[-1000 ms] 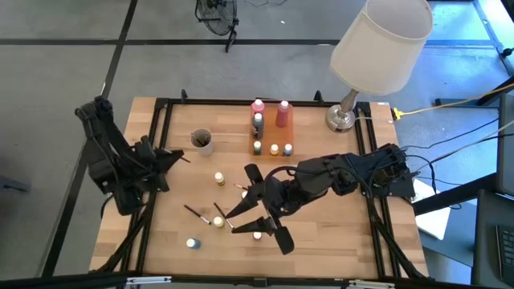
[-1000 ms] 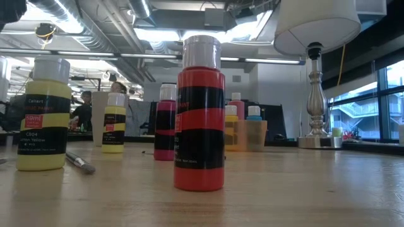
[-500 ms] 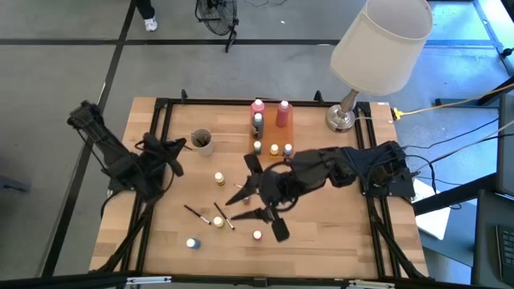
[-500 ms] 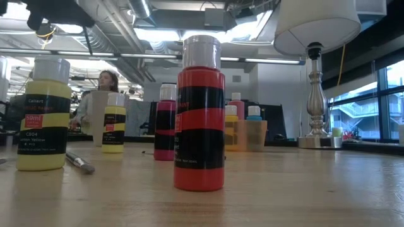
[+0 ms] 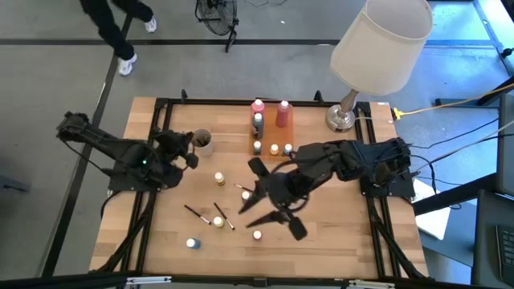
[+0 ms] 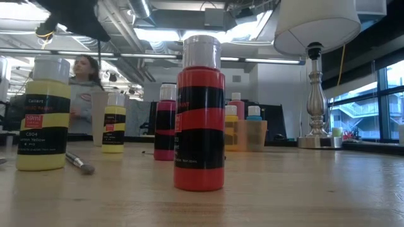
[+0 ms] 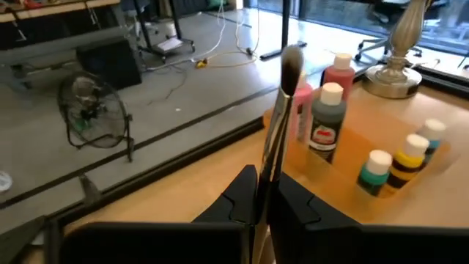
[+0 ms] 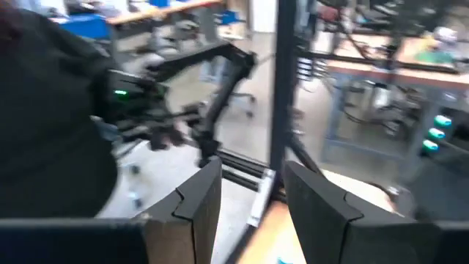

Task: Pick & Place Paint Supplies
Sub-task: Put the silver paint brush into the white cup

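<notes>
My left gripper (image 7: 260,202) is clamped on a brush (image 7: 282,110), frame centre. My right gripper (image 8: 249,198) stands half open, holding nothing.

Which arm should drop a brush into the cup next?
Left, likely. Its tool is shut on a brush and sits beside the cup. The right tool holds nothing, mid-table.
</notes>
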